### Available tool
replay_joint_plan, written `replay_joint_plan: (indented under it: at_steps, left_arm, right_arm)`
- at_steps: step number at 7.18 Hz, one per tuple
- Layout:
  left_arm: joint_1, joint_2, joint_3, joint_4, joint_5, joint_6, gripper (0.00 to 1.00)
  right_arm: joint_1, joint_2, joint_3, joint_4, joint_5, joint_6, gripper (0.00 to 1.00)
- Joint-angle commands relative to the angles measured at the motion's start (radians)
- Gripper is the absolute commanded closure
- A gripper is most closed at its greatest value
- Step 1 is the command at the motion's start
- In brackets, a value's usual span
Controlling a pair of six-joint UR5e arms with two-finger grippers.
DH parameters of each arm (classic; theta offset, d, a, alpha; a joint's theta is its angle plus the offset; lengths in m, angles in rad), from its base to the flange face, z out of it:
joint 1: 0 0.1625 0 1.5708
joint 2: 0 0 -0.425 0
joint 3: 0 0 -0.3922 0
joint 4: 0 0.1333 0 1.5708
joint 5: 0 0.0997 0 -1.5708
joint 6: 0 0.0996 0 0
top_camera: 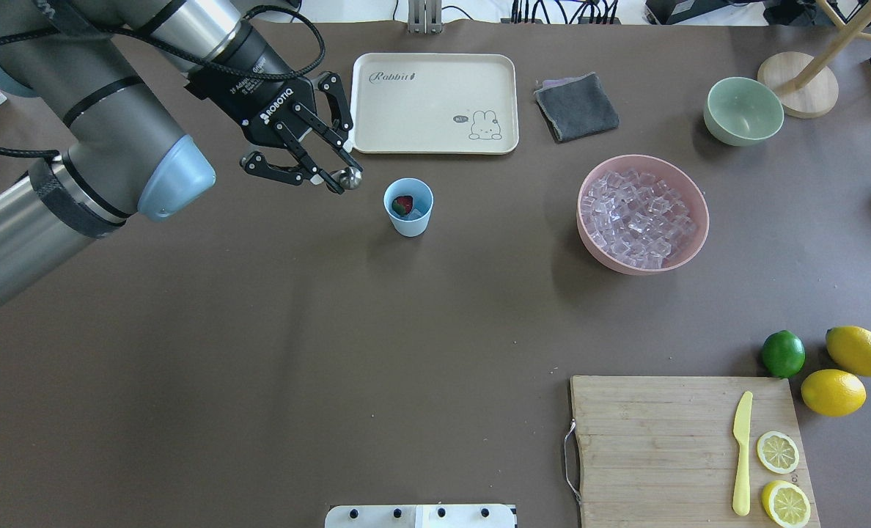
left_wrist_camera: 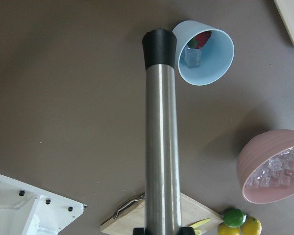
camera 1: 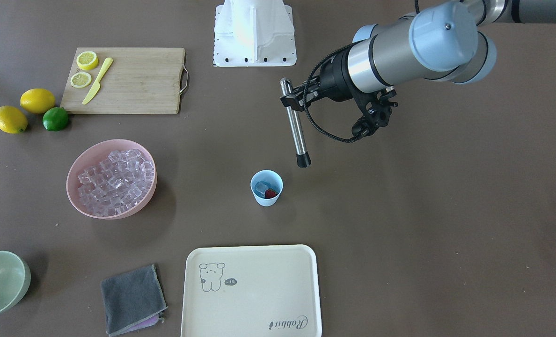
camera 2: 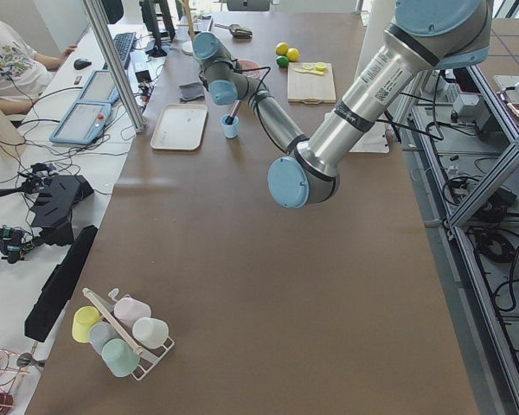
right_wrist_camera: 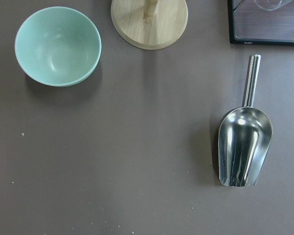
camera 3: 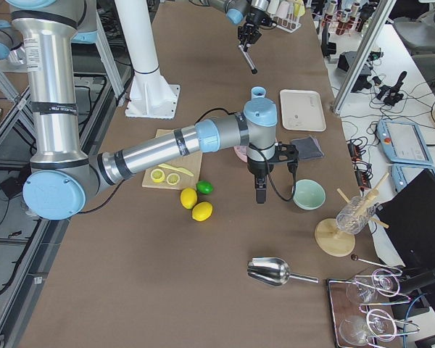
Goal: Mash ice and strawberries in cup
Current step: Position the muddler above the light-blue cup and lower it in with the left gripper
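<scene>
Table (camera 1: 399, 234), brown top. On it:
- pale-blue cup (camera 1: 265, 200), ctr
- pink bowl (camera 1: 72, 173)
- green bowl (camera 1: 2, 283)
- cream tray (camera 1: 252, 290)
- grey cloth (camera 1: 132, 298)
- cutting bd (camera 1: 137, 82)
- lemons (camera 1: 37, 100) + lime (camera 1: 55, 118), beside bd
- metal scoop (right_wrist_camera: 244, 147)
- wood stand base (right_wrist_camera: 149, 22)
- white robot base (camera 1: 254, 37)

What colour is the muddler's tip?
Black, on the steel muddler; clearest in the left wrist view.

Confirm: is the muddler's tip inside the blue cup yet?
Out. The left gripper holds the muddler with its black tip beside the cup, outside the rim.
</scene>
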State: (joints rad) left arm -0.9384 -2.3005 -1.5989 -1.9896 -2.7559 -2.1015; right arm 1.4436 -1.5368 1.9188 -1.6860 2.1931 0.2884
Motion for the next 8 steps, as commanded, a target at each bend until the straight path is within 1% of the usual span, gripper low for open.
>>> replay_joint_plan:
  at_steps: [1,2,4,5,6,8]
  left_arm:
    - [-0.027,-0.04,0.011,0.006,-0.045,-0.047,1.0]
    - [-0.025,-0.072,0.043,0.009,-0.047,-0.055,1.0]
    - [-0.017,-0.082,0.047,0.009,-0.083,-0.08,1.0]
    - [0.016,-0.08,0.088,-0.003,-0.085,-0.069,1.0]
    - [0.032,-0.102,0.141,-0.023,-0.084,-0.048,1.0]
    - [0.038,-0.155,0.198,-0.028,-0.084,-0.037,1.0]
  right_arm:
    - [0.003,-0.025,0.034,-0.001,-0.004,0.0,0.04]
    - [0.011,-0.029,0.034,-0.001,-0.01,0.0,0.04]
    - [0.04,-0.048,0.04,0.002,-0.01,-0.002,0.04]
    - [0.04,-0.046,0.039,0.002,-0.015,0.0,0.04]
    - [0.04,-0.046,0.039,0.002,-0.027,0.0,0.04]
    - [0.04,-0.051,0.036,0.002,-0.033,0.002,0.04]
